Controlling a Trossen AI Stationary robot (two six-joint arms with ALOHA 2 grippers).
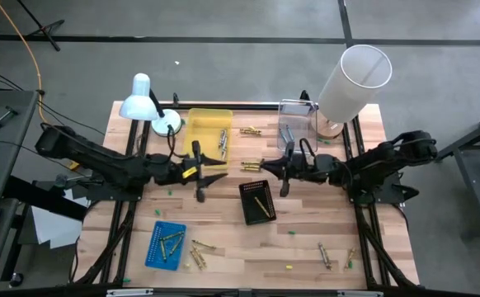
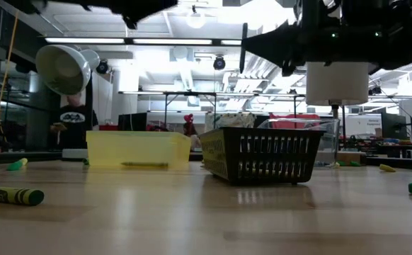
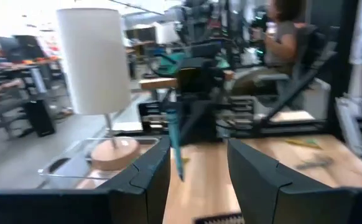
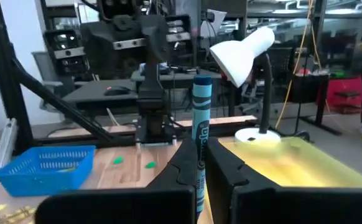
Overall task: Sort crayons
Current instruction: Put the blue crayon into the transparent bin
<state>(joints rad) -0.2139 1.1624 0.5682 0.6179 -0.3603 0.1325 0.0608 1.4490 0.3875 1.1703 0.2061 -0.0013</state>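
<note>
A blue crayon [image 4: 200, 134] is gripped upright in the closed right tool [image 1: 266, 167], held above the middle of the bench [image 1: 223, 239], just far of the black basket [image 1: 257, 203]. The left tool [image 1: 220, 176] is held open and empty facing it. Other crayons [image 1: 171, 242] are seen in the blue tray [image 1: 154, 256] and scattered near
</note>
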